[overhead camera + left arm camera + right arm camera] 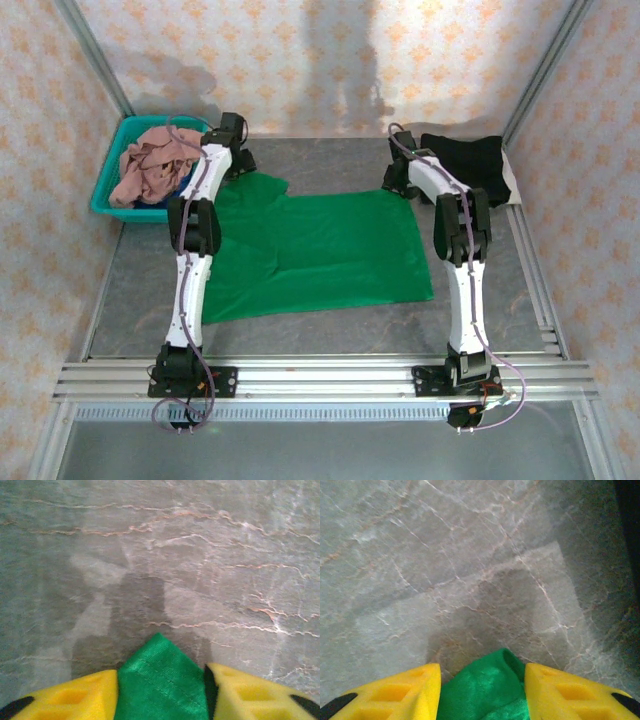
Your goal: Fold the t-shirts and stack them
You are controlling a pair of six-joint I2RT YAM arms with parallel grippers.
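A bright green t-shirt (330, 250) lies spread flat on the grey table. My left gripper (243, 163) is at its far left corner, beside the basket. In the left wrist view a pointed corner of green cloth (160, 680) fills the space between the yellow fingers (75, 700), but the left gripper (160, 672) is not yet shut on it. My right gripper (396, 182) is at the shirt's far right corner. In the right wrist view a rolled green edge (485, 690) sits between the open fingers of the right gripper (482, 670). A black t-shirt (465, 160) lies folded at the back right. A dusty pink t-shirt (150, 165) is heaped in the basket.
The teal plastic basket (105, 195) stands at the back left, close to my left arm. A metal rail (320, 375) runs along the near edge, and frame posts stand at the back corners. Bare table (330, 325) shows in front of the green shirt.
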